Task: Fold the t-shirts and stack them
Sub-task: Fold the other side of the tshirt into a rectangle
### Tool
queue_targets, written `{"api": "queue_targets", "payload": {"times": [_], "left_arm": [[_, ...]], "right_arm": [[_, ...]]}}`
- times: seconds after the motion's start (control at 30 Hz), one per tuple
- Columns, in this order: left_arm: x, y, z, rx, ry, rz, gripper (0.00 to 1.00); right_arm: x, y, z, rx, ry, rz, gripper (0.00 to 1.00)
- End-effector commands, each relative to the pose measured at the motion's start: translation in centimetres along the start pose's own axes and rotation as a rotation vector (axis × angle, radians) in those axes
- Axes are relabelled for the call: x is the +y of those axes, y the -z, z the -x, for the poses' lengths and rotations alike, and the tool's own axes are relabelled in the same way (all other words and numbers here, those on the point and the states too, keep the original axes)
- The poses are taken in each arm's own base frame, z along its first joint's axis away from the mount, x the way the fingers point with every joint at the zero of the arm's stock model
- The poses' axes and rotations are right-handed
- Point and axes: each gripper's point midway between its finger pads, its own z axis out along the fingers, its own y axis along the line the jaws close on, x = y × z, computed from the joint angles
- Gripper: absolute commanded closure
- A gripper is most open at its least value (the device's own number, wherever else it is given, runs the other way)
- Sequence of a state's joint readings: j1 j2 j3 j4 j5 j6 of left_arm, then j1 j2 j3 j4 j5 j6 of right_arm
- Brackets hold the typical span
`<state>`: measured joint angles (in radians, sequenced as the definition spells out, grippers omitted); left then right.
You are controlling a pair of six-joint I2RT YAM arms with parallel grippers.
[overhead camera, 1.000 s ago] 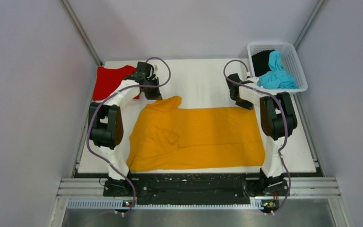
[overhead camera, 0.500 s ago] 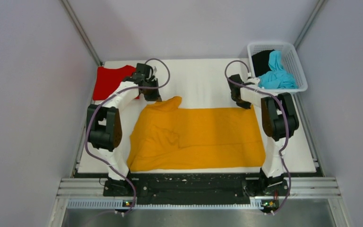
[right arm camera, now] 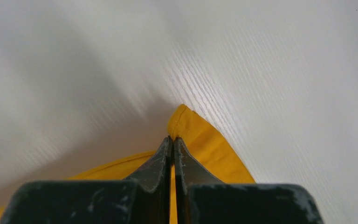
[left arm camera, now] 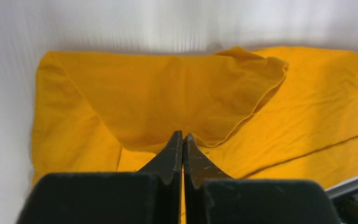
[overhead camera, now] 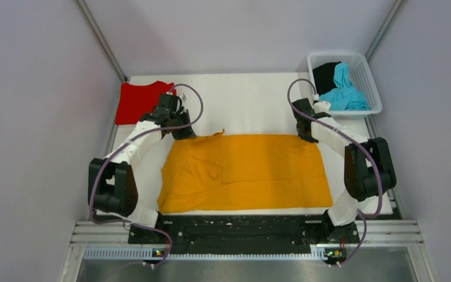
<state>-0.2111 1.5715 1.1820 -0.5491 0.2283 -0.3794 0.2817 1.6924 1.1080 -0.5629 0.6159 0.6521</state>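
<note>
Two robot arms are working on an orange-yellow t-shirt (overhead camera: 246, 173), which lies spread across the centre of the overhead view on a white table (overhead camera: 246, 97). The left gripper (overhead camera: 183, 131) is at the shirt's upper-left corner. Its wrist view shows the jaws pressed together on a raised flap of orange cloth. The right gripper (overhead camera: 305, 136) is at the upper-right corner, jaws closed, with the shirt's corner caught at their tips, apparently pinched.

A red t-shirt (overhead camera: 135, 101) lies in the upper left of the frame. A cyan-blue t-shirt (overhead camera: 343, 94) and a black t-shirt (overhead camera: 325, 74) are heaped in a white basket (overhead camera: 369, 79) in the upper right.

The step in hand looks like the first fold of the orange shirt, with both top corners taken. The next move calls for lifting both corners together and carrying them level toward the bottom of the frame. That should lay the top edge over the bottom one without twisting the cloth, which is rumpled on its left side.
</note>
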Motion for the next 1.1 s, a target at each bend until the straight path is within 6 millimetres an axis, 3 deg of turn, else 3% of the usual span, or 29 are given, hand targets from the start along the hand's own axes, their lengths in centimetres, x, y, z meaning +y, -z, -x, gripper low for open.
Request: {"api": "queue_targets", "payload": {"times": [0.0,0.2,0.53,1.07], "left_arm": [[-0.9,3.1,-1.0,-0.075,0.032,-0.043,1.0],[-0.7,6.3,-3.6,-0.116,0.064,-0.056,1.0],[-0.4,9.5,-8.0,-0.139,0.118,-0.087,1.0],[1.6,11.3,-12.9,-0.137,0.19,-0.055,1.0]], "right_arm": [[0.1,2.9,0.5,-0.045,0.007,0.088,1.0],[-1.3,4.8,-0.7,-0.048,0.022,0.113,1.0],[-3.7,7.4,-1.4,-0.07,0.028,0.165,1.0],[-4.7,8.3,-4.1,-0.052,0.049,0.235,1.0]]}}
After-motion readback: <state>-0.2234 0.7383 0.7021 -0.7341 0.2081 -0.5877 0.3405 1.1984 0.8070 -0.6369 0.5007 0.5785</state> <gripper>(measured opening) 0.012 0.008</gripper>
